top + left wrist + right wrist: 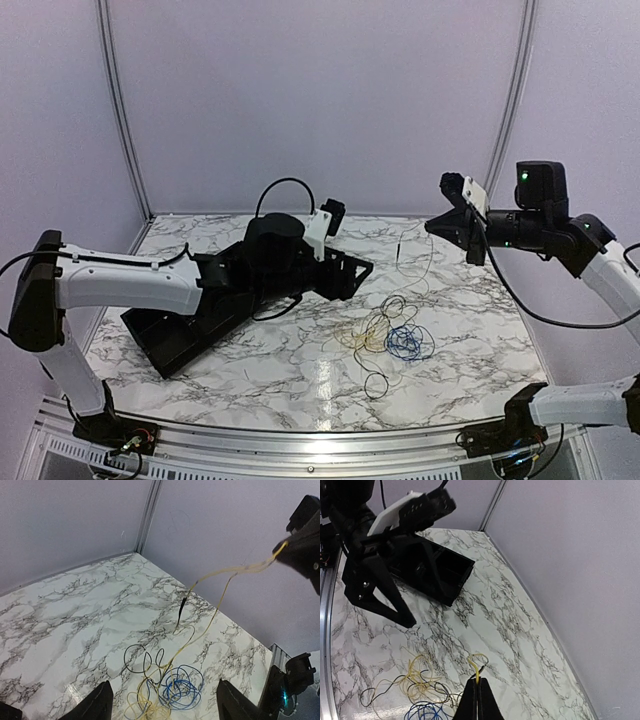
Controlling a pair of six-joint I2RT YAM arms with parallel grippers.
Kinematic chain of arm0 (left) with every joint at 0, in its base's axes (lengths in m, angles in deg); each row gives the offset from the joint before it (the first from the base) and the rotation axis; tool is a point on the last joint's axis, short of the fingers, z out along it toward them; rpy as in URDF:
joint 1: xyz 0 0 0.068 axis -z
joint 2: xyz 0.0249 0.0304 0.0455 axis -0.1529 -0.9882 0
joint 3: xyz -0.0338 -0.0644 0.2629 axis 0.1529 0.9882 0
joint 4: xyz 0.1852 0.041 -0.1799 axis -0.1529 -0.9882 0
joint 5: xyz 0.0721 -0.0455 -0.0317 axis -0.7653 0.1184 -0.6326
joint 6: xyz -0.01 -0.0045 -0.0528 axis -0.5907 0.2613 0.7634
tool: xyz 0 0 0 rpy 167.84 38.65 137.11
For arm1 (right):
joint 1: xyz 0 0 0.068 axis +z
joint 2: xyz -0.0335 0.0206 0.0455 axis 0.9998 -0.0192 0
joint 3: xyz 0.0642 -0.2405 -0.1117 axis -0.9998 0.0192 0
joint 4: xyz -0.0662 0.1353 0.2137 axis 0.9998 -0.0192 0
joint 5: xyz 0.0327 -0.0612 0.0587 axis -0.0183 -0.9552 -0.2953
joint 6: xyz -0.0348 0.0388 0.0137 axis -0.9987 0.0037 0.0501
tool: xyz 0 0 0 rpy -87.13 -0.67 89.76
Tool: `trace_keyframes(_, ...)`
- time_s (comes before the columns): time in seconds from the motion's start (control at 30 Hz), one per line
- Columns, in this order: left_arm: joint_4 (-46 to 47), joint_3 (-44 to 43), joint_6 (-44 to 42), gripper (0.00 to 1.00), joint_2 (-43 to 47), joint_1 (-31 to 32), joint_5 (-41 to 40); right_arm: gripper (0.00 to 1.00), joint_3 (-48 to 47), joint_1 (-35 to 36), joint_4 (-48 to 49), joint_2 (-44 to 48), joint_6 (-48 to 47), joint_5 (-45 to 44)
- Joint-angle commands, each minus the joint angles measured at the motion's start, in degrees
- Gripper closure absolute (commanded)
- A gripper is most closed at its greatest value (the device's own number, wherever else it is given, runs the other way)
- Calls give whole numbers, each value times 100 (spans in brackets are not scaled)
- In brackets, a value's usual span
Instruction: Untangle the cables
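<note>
**Yellow strand drawn up from a three-wire tangle**

*Top external view.* The cables point(392, 335) lie heaped together on the marbled desk point(250, 370), right of centre, with the loops of the yellow cable point(362, 335) on the heap's left side. The right arm point(600, 260) is raised with its forearm nearly level. It carries the right end effector point(437, 226) well above the desk. The left arm point(130, 280) stretches low across a black bin point(165, 345). The left end effector point(352, 268) is near the heap but apart from it.

*Left wrist view.* The left end effector's fingers point(97, 705) stand wide apart, hold nothing and are aimed at the heap. The yellow cable climbs from the tangle to the right end effector. The blue cable point(182, 687) coils tightly below it, and the black cable point(134, 659) loops just beside, crossing the yellow.

*Right wrist view.* The right end effector's jaws are closed on the yellow cable near its end, and a short curl shows past the tips.

*Technique.* The step in hand appears to be drawing the yellow cable free. A slow pull upward and away from the heap suits it. The open left end effector is best brought down to pin the blue and black loops, so that they do not ride along. The crossings deserve watching, because a snag there would tighten the knot.
</note>
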State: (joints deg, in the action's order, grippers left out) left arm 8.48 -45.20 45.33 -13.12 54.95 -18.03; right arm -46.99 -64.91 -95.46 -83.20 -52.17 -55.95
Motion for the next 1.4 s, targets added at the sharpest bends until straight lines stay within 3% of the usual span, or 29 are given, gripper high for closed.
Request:
trace_keyframes(0.0, -912, -888, -886, 25, -128, 24, -66, 100, -6, 114, -162, -105, -122, 568)
trace_keyframes(0.4, -1260, -2178, -1760, 31, -949, 106, 391, 100, -237, 346, -168, -410, 32, 833)
trace_keyframes(0.63, -1642, -2126, -2318, 30, -866, 192, 691, 100, -219, 350, -52, -405, 105, 614)
trace_keyframes(0.93, -2088, -1529, -2537, 23, -226, 252, 295, 100, -154, 351, -155, -403, -159, 520)
trace_keyframes(1.13, -1964, -1954, -2720, 23, -566, 261, 77, 100, -235, 397, -195, -503, -192, 632)
trace_keyframes(1.37, -1576, -2402, -2784, 38, -952, 296, 96, 100, -405, 431, -252, -599, -168, 692)
